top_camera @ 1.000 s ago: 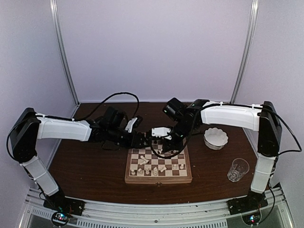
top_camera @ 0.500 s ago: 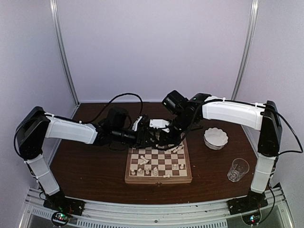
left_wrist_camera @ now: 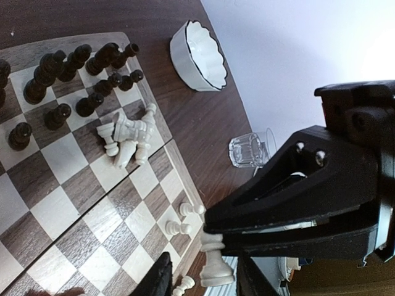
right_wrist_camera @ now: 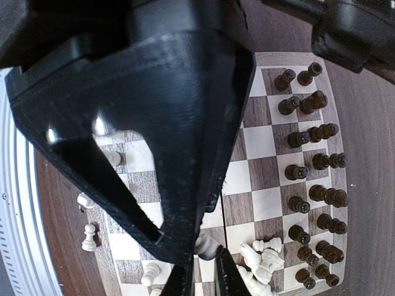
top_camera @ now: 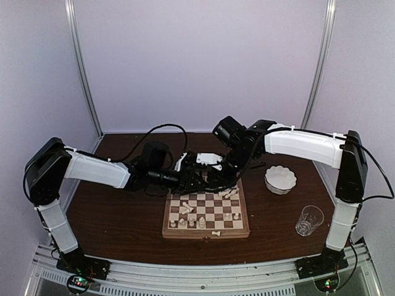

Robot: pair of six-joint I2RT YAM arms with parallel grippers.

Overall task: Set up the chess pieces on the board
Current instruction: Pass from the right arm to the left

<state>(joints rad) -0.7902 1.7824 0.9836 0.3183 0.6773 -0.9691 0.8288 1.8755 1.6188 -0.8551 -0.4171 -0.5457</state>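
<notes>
Over the last second my left hand (left_wrist_camera: 203,280) has slid in above the far edge of the board (top_camera: 185,235) on the tabletop (top_camera: 111,216), its jaws narrowing but still apart around the 1 cream piece (left_wrist_camera: 213,262) my right hand (right_wrist_camera: 203,269) pinches shut, so I judge a handover is starting.

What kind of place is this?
Probably a robot test booth: plain white walls with metal posts surround a table, and the left arm and right arm are bolted to a rail at its edge.
</notes>
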